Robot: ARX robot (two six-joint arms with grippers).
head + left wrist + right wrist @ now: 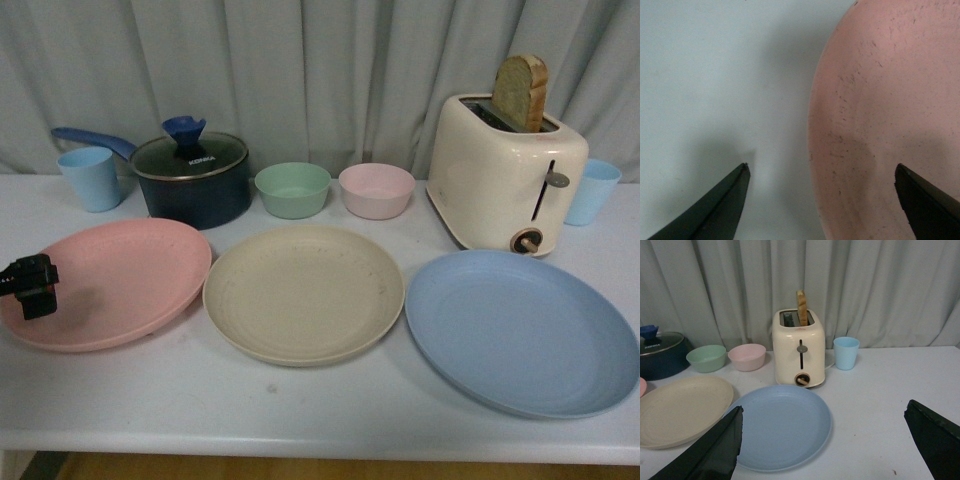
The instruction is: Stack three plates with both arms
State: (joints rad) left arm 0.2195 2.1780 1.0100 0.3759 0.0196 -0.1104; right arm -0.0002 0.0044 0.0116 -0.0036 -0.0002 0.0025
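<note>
- Nearest, along the bottom of the front view, the white table (300,425) ran bare to its front edge.
- Just behind that strip the three plates lay flat in a row, none on another: the pink plate (120,280) at lower left, the beige plate (303,292) in the centre and the light blue plate (520,330) at lower right, with neighbouring rims close together.
- At the left edge of the front view, a black part of the left arm showed over the pink plate's outer side.
- Its wrist camera showed the left gripper (821,167) with jaws spread wide and holding nothing, one finger over the table, the other over the pink plate, the rim between them.
- From its own wrist camera, the right gripper (824,412) was also wide open and empty, facing the light blue plate.
- Farther back, in the middle of the front view, stood a green bowl (292,190) and a pink bowl (376,190) side by side.
- Left of them sat a dark lidded pot (192,180) with a blue cup (90,178) beside it.
- At upper right stood a cream toaster (505,175) with a bread slice (520,92) sticking up, and a second blue cup (592,190) partly behind it.
- Farthest back hung a grey curtain (320,70).
</note>
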